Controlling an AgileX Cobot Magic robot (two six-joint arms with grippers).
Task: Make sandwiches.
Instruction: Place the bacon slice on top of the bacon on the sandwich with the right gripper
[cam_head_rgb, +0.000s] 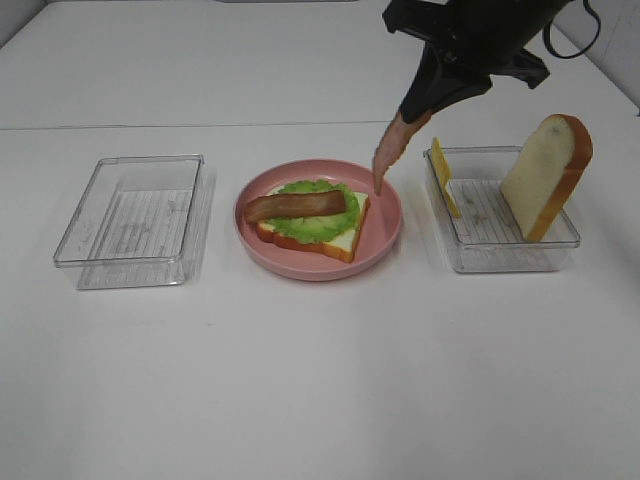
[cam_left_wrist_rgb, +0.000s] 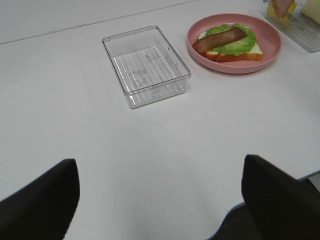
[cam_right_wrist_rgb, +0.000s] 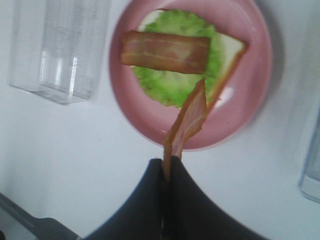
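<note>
On the pink plate (cam_head_rgb: 385, 232) lies a bread slice (cam_head_rgb: 335, 241) topped with green lettuce (cam_head_rgb: 315, 222) and one bacon strip (cam_head_rgb: 296, 205). My right gripper (cam_head_rgb: 420, 112) is shut on a second bacon strip (cam_head_rgb: 388, 152), which dangles above the plate's right rim; the right wrist view shows that strip (cam_right_wrist_rgb: 187, 122) hanging from the shut gripper (cam_right_wrist_rgb: 166, 172) over the plate (cam_right_wrist_rgb: 250, 107). In the right tray (cam_head_rgb: 500, 250), another bread slice (cam_head_rgb: 548, 175) stands upright beside yellow cheese (cam_head_rgb: 444, 176). My left gripper's fingers (cam_left_wrist_rgb: 37, 207) stand wide apart and empty over bare table, well short of the plate (cam_left_wrist_rgb: 270, 55).
An empty clear tray (cam_head_rgb: 130, 220) sits left of the plate, also visible as the clear tray (cam_left_wrist_rgb: 146, 65) in the left wrist view. The table's near edge (cam_left_wrist_rgb: 280, 182) runs close to the left gripper.
</note>
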